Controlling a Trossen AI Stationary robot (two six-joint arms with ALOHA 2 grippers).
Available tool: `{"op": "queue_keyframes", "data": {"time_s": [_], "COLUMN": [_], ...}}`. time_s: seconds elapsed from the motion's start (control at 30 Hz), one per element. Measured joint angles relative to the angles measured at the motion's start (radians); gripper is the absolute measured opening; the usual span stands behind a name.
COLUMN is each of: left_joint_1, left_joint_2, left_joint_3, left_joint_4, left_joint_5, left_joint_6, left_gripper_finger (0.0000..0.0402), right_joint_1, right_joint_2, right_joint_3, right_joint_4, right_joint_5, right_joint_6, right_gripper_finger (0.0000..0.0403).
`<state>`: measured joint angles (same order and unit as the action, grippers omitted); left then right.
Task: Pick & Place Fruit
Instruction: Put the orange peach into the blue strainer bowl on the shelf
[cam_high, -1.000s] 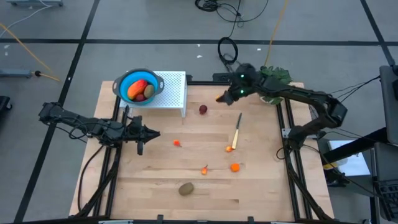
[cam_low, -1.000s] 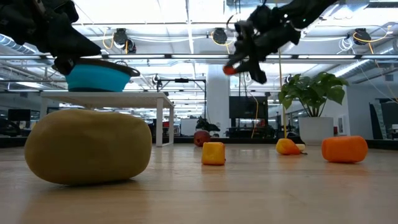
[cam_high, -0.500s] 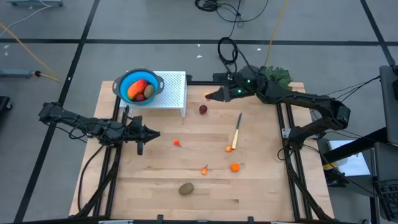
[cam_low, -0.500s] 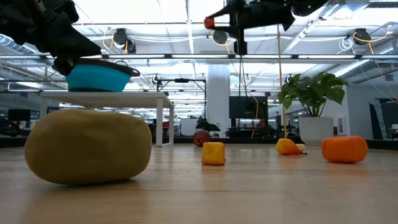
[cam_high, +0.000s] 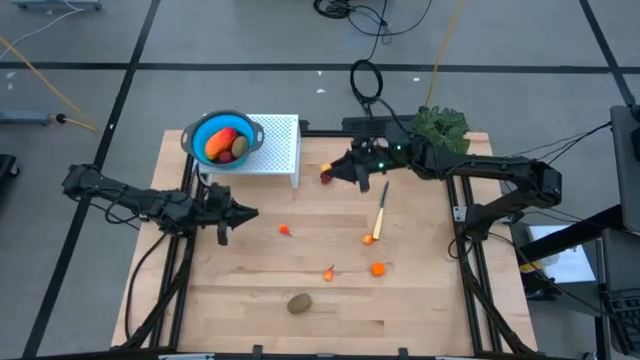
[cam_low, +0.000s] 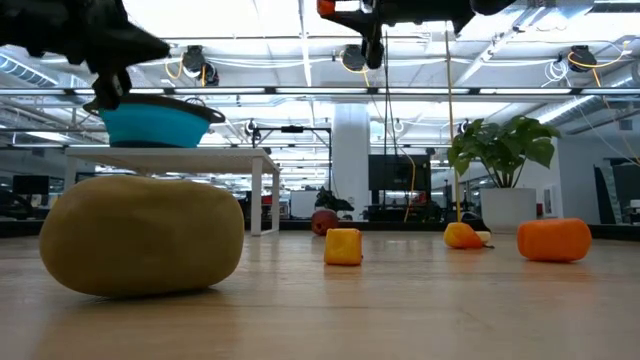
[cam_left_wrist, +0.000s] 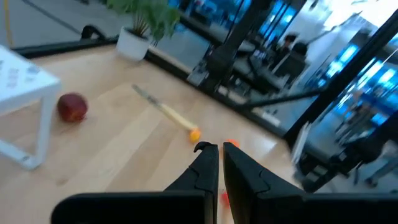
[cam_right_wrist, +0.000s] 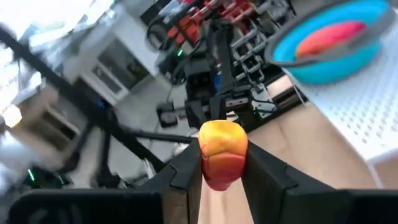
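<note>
A yellow-handled knife (cam_high: 381, 210) lies on the table (cam_high: 420, 290) near a potted plant (cam_high: 441, 124).

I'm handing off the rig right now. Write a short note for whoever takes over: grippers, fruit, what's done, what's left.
Right gripper: shut on an orange-red piece, high over the table's back, near the stand.
Left gripper: shut, empty, waiting at the left side.
Done: a few fruit lie in the blue bowl on the stand.
Left: red ball by the stand, brown-green oval at the front, small orange bits mid-table. Knife stays.

grey floor (cam_high: 250, 40) crossed by dark lines, bright ceiling lights (cam_low: 300, 20), perhaps desks behind.
</note>
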<state>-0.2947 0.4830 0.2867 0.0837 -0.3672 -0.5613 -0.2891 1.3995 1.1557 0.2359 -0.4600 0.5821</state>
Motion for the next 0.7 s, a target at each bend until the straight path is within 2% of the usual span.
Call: {"op": "queue_keyframes", "data": {"time_s": [0.2, 0.43, 0.63, 0.7], "left_joint_1": [0.000, 0.000, 0.000, 0.000], "left_joint_2": [0.080, 0.255, 0.414, 0.465], "left_joint_3": [0.000, 0.000, 0.002, 0.028], "left_joint_4": [0.189, 0.405, 0.618, 0.630], "left_joint_5": [-0.014, -0.091, -0.106, -0.106], "left_joint_6": [-0.001, -0.006, -0.015, -0.008], "left_gripper_finger": [0.0028, 0.0089, 0.0142, 0.0152], "right_joint_1": [0.066, 0.134, 0.187, 0.202], "right_joint_2": [0.000, 0.000, 0.000, 0.000], "right_joint_3": [0.000, 0.000, 0.000, 0.000], "right_joint_4": [-0.001, -0.063, -0.227, -0.282], "right_joint_5": [0.045, 0.060, 0.226, 0.278], "right_joint_6": [-0.298, -0.581, -0.754, -0.815], "right_gripper_finger": [0.0086, 0.0086, 0.0086, 0.0086]}}
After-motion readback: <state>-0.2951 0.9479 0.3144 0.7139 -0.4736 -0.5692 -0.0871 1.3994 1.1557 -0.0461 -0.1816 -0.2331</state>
